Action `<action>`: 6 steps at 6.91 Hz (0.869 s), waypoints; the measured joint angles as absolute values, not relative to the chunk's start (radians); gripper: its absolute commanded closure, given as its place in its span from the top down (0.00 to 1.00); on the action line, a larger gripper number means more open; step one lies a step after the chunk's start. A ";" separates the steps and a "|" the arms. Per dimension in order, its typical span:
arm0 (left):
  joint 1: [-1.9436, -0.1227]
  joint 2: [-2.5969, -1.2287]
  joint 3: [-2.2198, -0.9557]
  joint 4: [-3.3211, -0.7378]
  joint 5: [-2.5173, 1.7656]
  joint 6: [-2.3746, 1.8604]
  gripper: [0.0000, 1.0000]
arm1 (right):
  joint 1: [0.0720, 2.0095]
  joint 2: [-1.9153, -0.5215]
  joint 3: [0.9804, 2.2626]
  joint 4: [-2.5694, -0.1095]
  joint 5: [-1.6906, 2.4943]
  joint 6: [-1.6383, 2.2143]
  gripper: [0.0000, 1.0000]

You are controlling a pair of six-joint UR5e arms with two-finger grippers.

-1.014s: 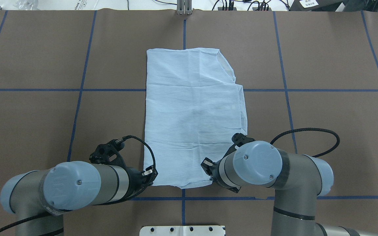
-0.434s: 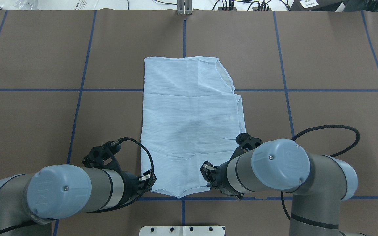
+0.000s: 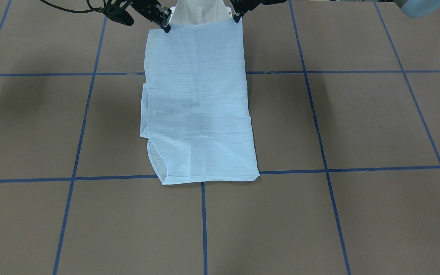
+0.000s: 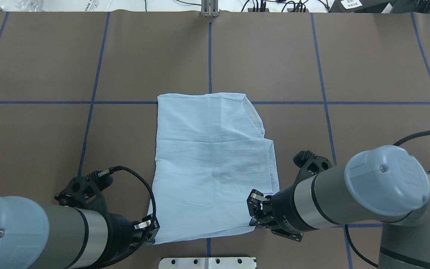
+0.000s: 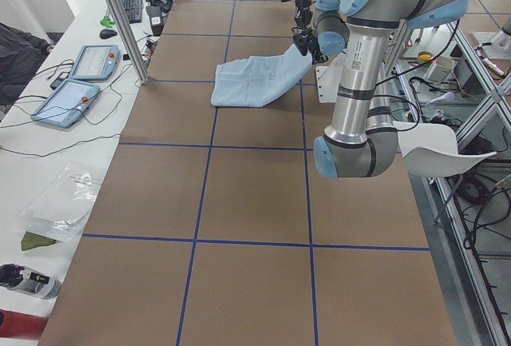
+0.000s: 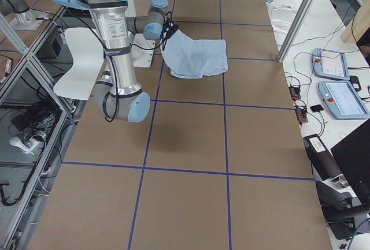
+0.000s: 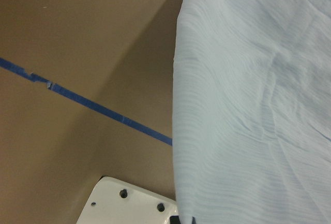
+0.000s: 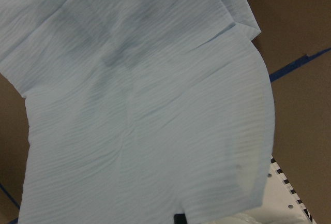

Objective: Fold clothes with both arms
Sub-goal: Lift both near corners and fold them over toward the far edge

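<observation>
Dragging toward the robot has shifted the thin, pale blue, finely striped shirt (image 4: 211, 160): its far edge, well beyond the crosswise blue tape line (image 4: 32, 102) a second ago, now lies just at it. Left jaws and right jaws each pinch one near corner, lifted off the brown desk (image 4: 368, 56). Likely repositioning before the next fold.

Shirt (image 4: 211, 160), pale blue, finely striped: one.
Robot arms: two (left arm (image 4: 32, 235), right arm (image 4: 349, 198)).
Two-finger grippers: two (left gripper (image 4: 150, 228), right gripper (image 4: 255, 213)), one per arm.
Table (image 4: 349, 56), brown with blue tape grid: one.
White base plate (image 4: 207, 262) at near table edge: one.
Side bench (image 5: 48, 146), exterior left view: touchscreen pendants, two (nearer pendant (image 5: 64, 98), farther pendant (image 5: 96, 62)); keyboard (image 5: 132, 4), one; mouse (image 5: 108, 33), one.
</observation>
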State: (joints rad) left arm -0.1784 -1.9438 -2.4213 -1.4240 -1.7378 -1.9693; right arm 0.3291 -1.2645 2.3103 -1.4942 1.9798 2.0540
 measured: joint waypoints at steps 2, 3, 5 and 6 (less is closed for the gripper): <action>-0.191 -1.981 -2.397 -1.412 -1.739 -1.940 0.00 | 0.376 -1.225 2.264 -1.498 1.997 2.039 0.00; -0.230 -1.998 -2.384 -1.411 -1.739 -1.881 0.00 | 0.418 -1.171 2.199 -1.499 2.001 2.009 0.00; -0.347 -2.012 -2.357 -1.417 -1.756 -1.781 0.00 | 0.514 -1.108 2.103 -1.500 2.003 1.902 0.00; -0.402 -2.019 -2.309 -1.451 -1.771 -1.740 0.00 | 0.565 -1.092 2.059 -1.499 2.007 1.847 0.00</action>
